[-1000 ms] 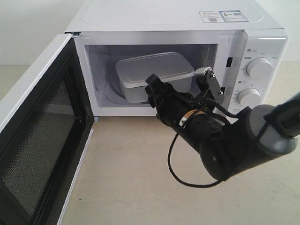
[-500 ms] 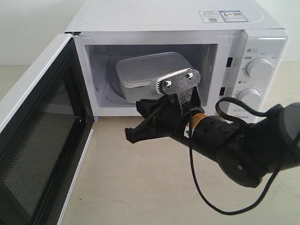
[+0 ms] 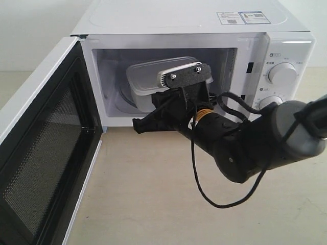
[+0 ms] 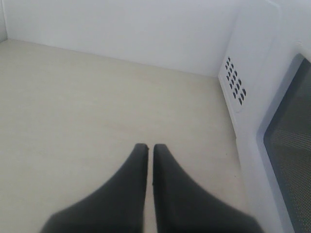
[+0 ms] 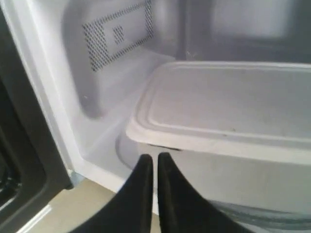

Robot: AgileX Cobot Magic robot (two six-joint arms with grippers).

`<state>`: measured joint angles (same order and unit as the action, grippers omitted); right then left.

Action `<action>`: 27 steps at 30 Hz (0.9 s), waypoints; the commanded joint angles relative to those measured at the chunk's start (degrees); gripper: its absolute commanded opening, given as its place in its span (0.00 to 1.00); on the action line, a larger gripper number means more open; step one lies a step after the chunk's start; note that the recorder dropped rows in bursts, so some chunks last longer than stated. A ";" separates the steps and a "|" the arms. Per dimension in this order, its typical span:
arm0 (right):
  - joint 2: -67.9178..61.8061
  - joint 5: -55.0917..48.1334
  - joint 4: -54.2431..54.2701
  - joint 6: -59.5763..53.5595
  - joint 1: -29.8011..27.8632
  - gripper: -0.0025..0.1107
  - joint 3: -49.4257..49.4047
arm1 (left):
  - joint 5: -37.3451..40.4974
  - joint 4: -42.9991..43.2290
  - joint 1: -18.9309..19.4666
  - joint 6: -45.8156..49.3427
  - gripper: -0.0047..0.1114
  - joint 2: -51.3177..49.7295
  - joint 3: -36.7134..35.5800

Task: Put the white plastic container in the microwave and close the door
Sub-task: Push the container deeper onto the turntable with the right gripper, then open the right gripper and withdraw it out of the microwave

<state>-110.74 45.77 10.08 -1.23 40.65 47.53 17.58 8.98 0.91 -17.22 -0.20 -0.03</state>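
The white plastic container (image 3: 148, 76) sits lidded on the glass turntable (image 3: 121, 97) inside the microwave (image 3: 179, 18), free of both grippers. The door (image 3: 46, 148) stands wide open at the left, its mesh window facing the cavity. My right gripper (image 3: 138, 125) is shut and empty, pointing left just outside the cavity's front edge, low in front of the container. In the right wrist view the right gripper (image 5: 155, 156) lies just before the container (image 5: 218, 102). My left gripper (image 4: 146, 145) is shut and empty above the table, out of the exterior view.
Two round dials (image 3: 282, 73) are on the microwave's right panel. A black cable (image 3: 204, 189) loops under the right arm over the beige table (image 3: 153, 204). The left wrist view shows a vented white wall (image 4: 234, 85) and a dark mesh panel (image 4: 291, 145) close beside the left gripper.
The right gripper shut and turned to point left toward the door. The container stayed on the turntable.
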 commanded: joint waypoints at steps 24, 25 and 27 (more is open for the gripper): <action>-8.09 -16.92 10.37 -11.85 -2.78 0.02 18.09 | 0.01 -0.26 0.12 0.22 0.08 0.20 0.03; -7.81 -18.05 10.37 -11.73 -2.78 0.02 18.09 | 0.01 -0.26 0.12 0.22 0.08 0.20 0.03; -6.78 -23.04 10.28 -11.64 -2.67 0.02 17.84 | 0.01 -0.26 0.12 0.22 0.08 0.20 0.03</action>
<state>-119.31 28.06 21.01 -13.46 38.24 65.32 17.58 8.98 0.91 -17.22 -0.20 -0.03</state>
